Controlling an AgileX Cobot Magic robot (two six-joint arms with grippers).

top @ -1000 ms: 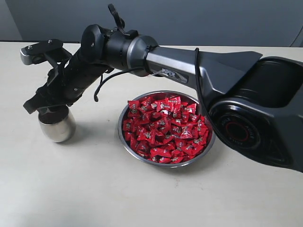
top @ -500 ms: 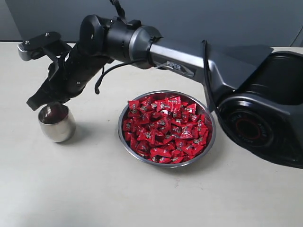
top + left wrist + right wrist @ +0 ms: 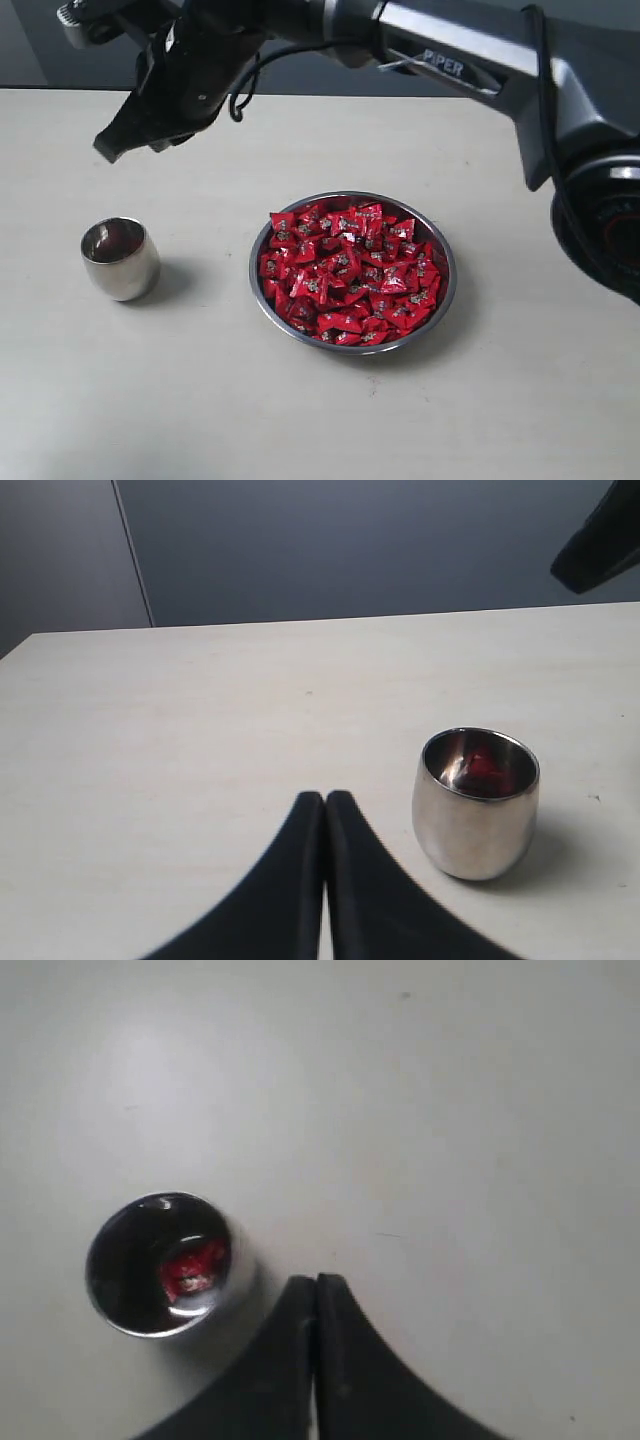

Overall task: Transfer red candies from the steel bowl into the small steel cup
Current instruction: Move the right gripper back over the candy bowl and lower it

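Right tool (image 3: 105, 147), clenched empty, now higher above small steel cup (image 3: 120, 262); its red candy (image 3: 192, 1265) only in wrist views.

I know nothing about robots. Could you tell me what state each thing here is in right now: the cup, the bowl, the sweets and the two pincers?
Small rounded steel cup: upright, at least one red candy showing inside.
Wide shallow steel bowl: upright, heaped with red wrapped candies.
Right pincer: shut, empty, held high, apart from the cup.
Left pincer: shut, empty.
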